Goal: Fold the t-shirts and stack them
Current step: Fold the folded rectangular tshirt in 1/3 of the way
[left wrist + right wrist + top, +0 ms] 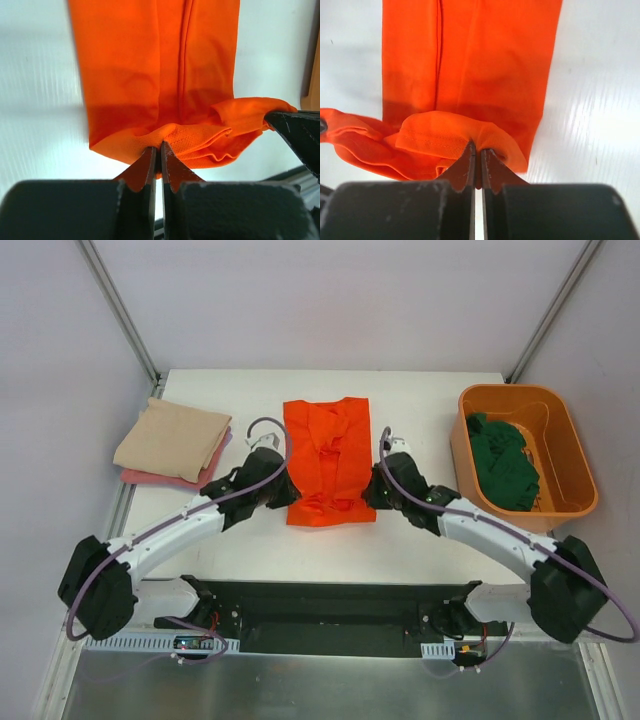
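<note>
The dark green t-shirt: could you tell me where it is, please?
In the top view, the dark green t-shirt lies inside the orange bin, right of the orange t-shirt.

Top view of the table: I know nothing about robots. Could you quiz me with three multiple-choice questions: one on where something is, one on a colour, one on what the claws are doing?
1. Where does the dark green shirt lie?
A. in the bin
B. on the floor
C. over an arm

2. What colour is the shirt under the beige shirt?
A. blue
B. pink
C. white

3. How do the left gripper and right gripper meet the orange shirt?
A. wide open above it
B. clear of the cloth
C. shut on its near edge

Answers:
1 A: green cloth sits inside the bin's walls.
2 B: the pink shirt peeks out below.
3 C: both wrist views show cloth pinched.
</note>
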Robot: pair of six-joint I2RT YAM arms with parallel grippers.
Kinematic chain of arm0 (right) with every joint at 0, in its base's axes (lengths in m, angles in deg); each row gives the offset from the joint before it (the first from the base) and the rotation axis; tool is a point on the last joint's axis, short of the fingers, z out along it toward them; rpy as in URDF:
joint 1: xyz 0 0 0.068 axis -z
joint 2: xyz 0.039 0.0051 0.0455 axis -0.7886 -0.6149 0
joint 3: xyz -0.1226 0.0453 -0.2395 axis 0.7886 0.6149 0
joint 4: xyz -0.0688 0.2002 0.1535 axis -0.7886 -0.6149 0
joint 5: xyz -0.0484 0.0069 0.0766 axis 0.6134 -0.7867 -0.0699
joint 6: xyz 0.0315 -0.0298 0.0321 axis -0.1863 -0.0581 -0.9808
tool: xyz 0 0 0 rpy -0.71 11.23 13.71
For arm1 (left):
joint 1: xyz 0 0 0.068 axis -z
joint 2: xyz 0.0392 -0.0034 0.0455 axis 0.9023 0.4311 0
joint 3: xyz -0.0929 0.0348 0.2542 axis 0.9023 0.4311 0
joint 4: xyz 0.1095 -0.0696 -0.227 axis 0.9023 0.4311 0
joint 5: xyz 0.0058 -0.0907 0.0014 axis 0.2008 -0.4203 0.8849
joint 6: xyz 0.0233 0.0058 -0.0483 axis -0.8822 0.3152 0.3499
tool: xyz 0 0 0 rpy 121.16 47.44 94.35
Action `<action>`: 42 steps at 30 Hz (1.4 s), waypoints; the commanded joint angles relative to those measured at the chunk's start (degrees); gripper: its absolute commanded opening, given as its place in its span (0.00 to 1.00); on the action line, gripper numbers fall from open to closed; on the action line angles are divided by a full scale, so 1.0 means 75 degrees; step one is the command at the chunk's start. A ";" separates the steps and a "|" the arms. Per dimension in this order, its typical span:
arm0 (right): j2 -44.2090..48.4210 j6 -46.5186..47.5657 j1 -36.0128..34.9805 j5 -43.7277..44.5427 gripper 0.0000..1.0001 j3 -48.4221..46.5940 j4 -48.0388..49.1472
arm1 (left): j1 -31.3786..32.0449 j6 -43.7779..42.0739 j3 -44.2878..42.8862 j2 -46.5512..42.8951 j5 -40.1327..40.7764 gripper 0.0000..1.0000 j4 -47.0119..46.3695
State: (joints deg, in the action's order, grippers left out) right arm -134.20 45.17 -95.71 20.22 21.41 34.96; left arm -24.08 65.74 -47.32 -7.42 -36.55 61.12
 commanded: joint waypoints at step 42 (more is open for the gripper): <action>-0.1980 0.1031 0.2071 -0.3143 0.96 -0.1387 0.1944 | -0.1541 -0.2072 -0.1610 0.2844 -0.4863 0.99 -0.2882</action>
State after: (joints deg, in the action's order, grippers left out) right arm -147.64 56.23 -79.95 0.31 9.43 47.50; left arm -38.55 49.96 -58.36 9.70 -63.17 47.03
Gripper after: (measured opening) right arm 0.968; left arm 0.990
